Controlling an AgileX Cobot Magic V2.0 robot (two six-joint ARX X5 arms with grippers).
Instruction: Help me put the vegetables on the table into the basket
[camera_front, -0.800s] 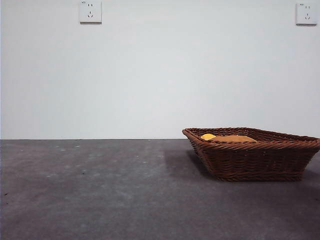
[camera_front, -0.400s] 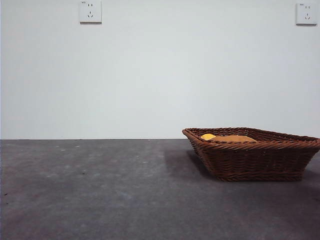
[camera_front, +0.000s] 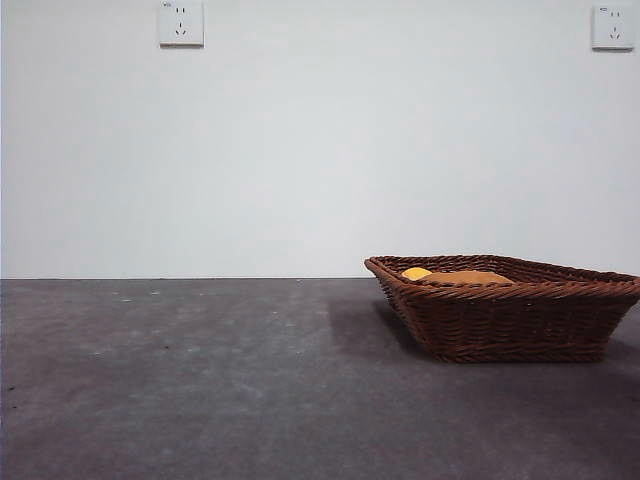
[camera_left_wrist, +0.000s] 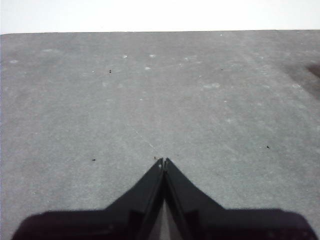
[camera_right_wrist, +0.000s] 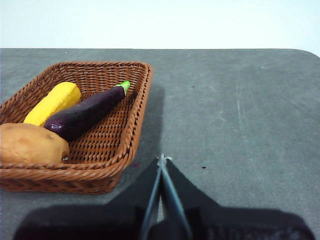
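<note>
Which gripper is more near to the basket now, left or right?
Right. The right gripper sits beside the basket, just off its rim. The left gripper faces bare table, only an edge of the basket in its view.

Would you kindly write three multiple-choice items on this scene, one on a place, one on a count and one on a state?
1. Where does the eggplant lie?
A. in the basket
B. on the bare table
C. between the right gripper's jaws

2. How many vegetables does the basket hold?
A. one
B. two
C. three

3. How do the jaws of the left gripper stand?
A. wide open
B. shut on nothing
C. shut on the potato

Key:
1 A: the right wrist view shows the eggplant inside the wicker rim, between the yellow piece and the potato.
2 C: yellow piece, eggplant and potato all rest in it.
3 B: the left wrist view shows the tips meeting over bare table; the right gripper is likewise shut beside the basket.
</note>
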